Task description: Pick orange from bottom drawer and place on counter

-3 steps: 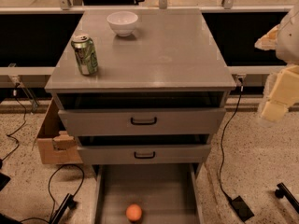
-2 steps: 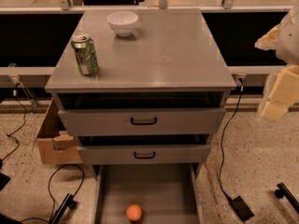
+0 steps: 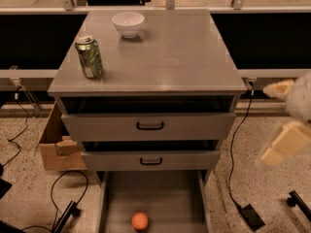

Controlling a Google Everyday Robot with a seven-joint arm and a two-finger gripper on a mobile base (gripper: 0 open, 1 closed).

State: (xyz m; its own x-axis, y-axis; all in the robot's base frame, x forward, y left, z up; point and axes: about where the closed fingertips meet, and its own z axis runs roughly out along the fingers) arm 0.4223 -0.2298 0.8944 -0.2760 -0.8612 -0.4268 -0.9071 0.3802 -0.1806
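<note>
The orange (image 3: 140,221) lies near the front of the open bottom drawer (image 3: 155,198), the lowest grey tray pulled out under the cabinet. The counter (image 3: 170,52) is the grey cabinet top. My gripper (image 3: 285,116) is at the right edge of the view, beside the cabinet a little above the height of the counter. It is far right of and well above the orange. Its cream fingers (image 3: 283,147) are spread apart with nothing between them.
A green soda can (image 3: 89,57) stands at the counter's left front and a white bowl (image 3: 128,24) at the back. Two upper drawers with black handles (image 3: 150,126) stand slightly ajar. A cardboard box (image 3: 56,144) and cables lie on the floor on the left, and a cable and plug (image 3: 251,216) on the right.
My gripper has moved down along the right side of the cabinet, from well above counter height to a little above it. The orange, can and bowl have not moved.
</note>
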